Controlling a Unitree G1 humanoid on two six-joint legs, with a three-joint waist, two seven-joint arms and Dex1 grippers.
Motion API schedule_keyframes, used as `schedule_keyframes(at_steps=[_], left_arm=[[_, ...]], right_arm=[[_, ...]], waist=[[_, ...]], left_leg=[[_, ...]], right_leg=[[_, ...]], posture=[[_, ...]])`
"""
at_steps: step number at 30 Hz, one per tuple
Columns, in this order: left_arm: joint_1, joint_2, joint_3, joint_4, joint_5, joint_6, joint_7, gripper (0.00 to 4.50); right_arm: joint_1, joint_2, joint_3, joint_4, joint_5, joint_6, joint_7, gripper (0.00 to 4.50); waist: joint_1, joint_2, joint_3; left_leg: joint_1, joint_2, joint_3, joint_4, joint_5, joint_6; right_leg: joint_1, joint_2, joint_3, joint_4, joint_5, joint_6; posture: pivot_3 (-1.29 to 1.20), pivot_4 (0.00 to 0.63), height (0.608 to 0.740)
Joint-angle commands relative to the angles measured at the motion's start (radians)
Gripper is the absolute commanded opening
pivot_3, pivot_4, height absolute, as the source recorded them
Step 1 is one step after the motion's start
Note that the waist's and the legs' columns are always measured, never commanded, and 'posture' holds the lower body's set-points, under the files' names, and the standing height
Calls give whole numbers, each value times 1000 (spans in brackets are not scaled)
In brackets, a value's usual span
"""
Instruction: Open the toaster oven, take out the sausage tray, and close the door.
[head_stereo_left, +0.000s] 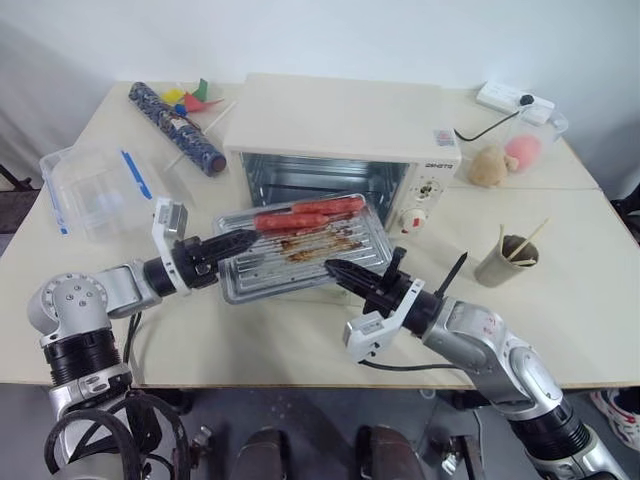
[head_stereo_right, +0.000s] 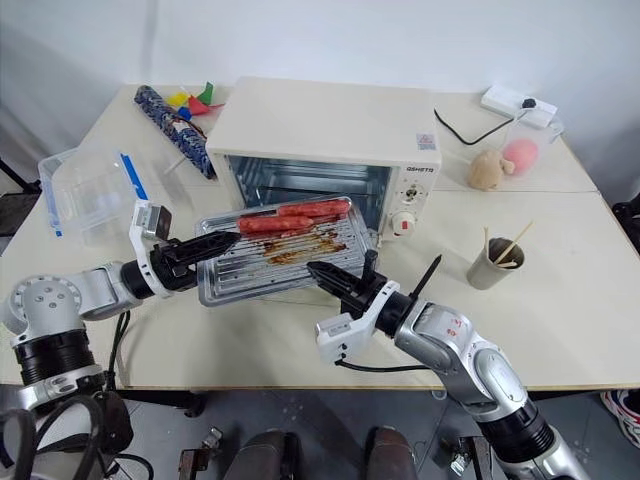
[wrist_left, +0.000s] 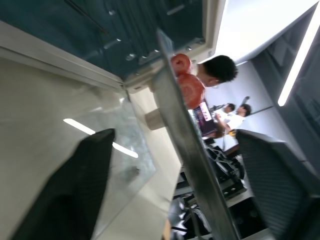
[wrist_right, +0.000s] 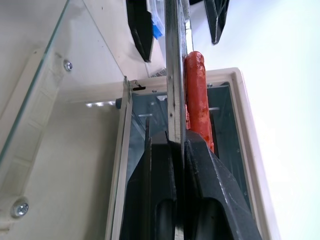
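The cream toaster oven (head_stereo_left: 340, 115) stands at the back of the table with its cavity open. Its glass door (wrist_right: 50, 100) is folded down flat in front of it. The silver ribbed sausage tray (head_stereo_left: 300, 255) hangs outside the oven above the door, with red sausages (head_stereo_left: 305, 212) along its far side. My right gripper (head_stereo_left: 335, 268) is shut on the tray's near right edge (wrist_right: 175, 75). At the tray's left edge my left gripper (head_stereo_left: 240, 240) is open, its fingers (wrist_left: 75, 190) on either side of the rim (wrist_left: 185, 140) with a gap on each side.
A clear plastic box with blue clips (head_stereo_left: 95, 190) sits at the left, with a patterned roll (head_stereo_left: 175, 125) behind it. At the right stand a paper cup with sticks (head_stereo_left: 508, 258), two soft toys (head_stereo_left: 490, 165) and a power strip (head_stereo_left: 515, 100). People show in the background (wrist_left: 220, 70).
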Motion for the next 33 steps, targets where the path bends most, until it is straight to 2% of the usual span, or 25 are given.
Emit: schedule_keyframes(at_steps=[1, 6, 10, 11, 21, 22, 24, 26, 33], left_arm=[[17, -16, 31, -36, -52, 48, 31, 2844], [30, -28, 57, -29, -115, 83, 114, 1291], [51, -21, 52, -7, -205, 83, 203, 185], [53, -20, 50, -3, -221, 83, 225, 24], [91, -40, 49, 17, -406, 83, 421, 24], [97, -42, 47, 21, -424, 83, 444, 0], [110, -46, 44, 31, -450, 83, 484, 0], [116, -53, 48, 42, -483, 80, 515, 0], [148, -51, 15, 59, -643, 23, 623, 0]], right_arm=[[-1, -3, -34, -52, 23, -14, -8, 0], [-8, -6, -42, -41, 21, -18, -14, 0], [-15, 1, -37, -34, 18, -24, -19, 0], [-15, 2, -36, -34, 18, -26, -19, 0], [-18, 16, -32, -16, 36, -39, -6, 0], [-19, 20, -33, -18, 42, -38, -4, 491], [-20, 27, -32, -21, 66, -36, 6, 849], [-19, 27, -28, -21, 80, -36, 17, 1396], [5, 6, -15, -37, 174, -39, 92, 3576]], waist=[[0, 0, 0], [0, 0, 0], [1, 0, 0], [1, 0, 0], [1, 0, 0], [1, 0, 0], [0, 0, 0], [0, 0, 0], [1, 0, 0]], left_leg=[[0, 0, 0, 0, 0, 0], [0, 0, 0, 0, 0, 0], [0, 0, -3, 0, 0, 0], [0, 0, -3, 0, 0, 0], [1, 0, -3, -1, 0, 0], [1, 0, -3, -1, 0, 0], [1, 0, -3, -1, 0, 0], [2, 0, -3, -1, 0, 0], [2, 0, -3, -1, 0, 0]], right_leg=[[0, 0, 0, 0, 0, 0], [0, 0, 0, 0, 0, 0], [0, 0, 1, 0, 0, 0], [0, 0, 1, 0, 0, 0], [0, 0, 1, 0, 0, 0], [0, 0, 1, 0, 0, 0], [0, 0, 1, 0, 0, 0], [1, 0, 2, 0, 0, 0], [1, 0, 2, -1, 0, 0]], posture=[[0, 150, 740], [0, 150, 740], [0, 150, 740], [0, 150, 740], [0, 150, 740], [0, 150, 740], [0, 150, 740], [0, 150, 740], [0, 150, 740]])
